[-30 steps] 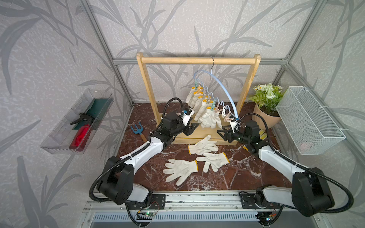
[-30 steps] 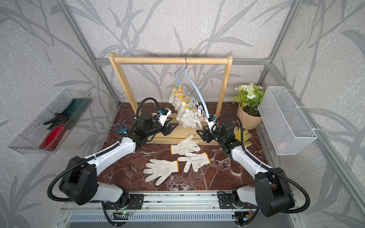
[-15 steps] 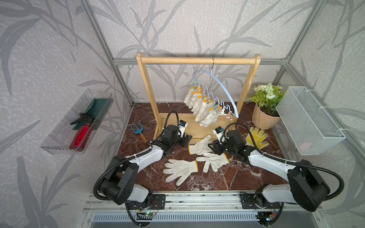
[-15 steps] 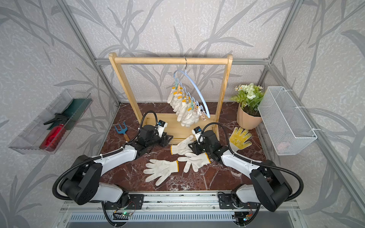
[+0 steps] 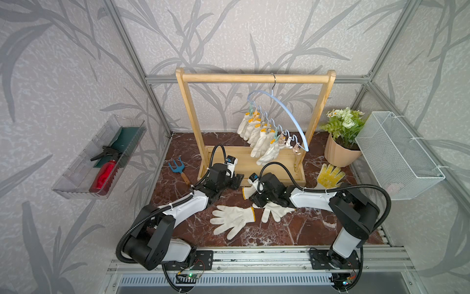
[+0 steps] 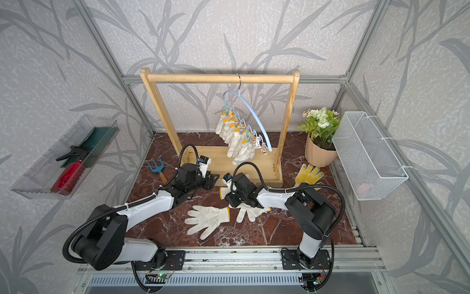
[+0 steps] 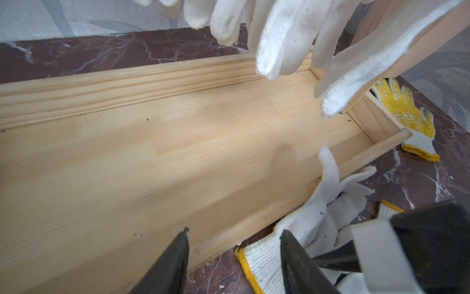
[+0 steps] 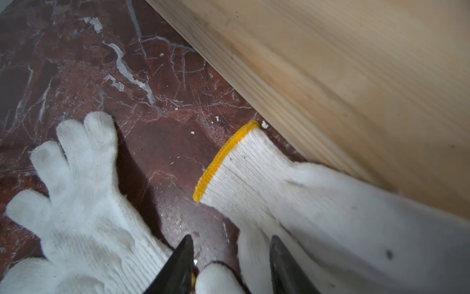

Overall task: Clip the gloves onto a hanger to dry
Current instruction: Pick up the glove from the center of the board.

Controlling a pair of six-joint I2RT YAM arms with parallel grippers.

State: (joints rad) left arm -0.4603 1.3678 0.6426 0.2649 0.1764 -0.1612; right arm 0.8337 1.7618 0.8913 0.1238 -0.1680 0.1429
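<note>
— Where are the gloves [image 5: 259, 137]?
— In both top views some hang clipped on the hanger [image 5: 292, 118] at middle frame. Others lie on the table [image 5: 305, 229], lower middle.
— And the pincers?
— The left gripper [image 7: 235, 230] has its jaws apart, with nothing between. The right gripper [image 8: 231, 236] is also apart, low over one glove.

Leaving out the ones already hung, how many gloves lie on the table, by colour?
Off-white gloves: 3
Yellow glove: 1
Total: 4
</note>
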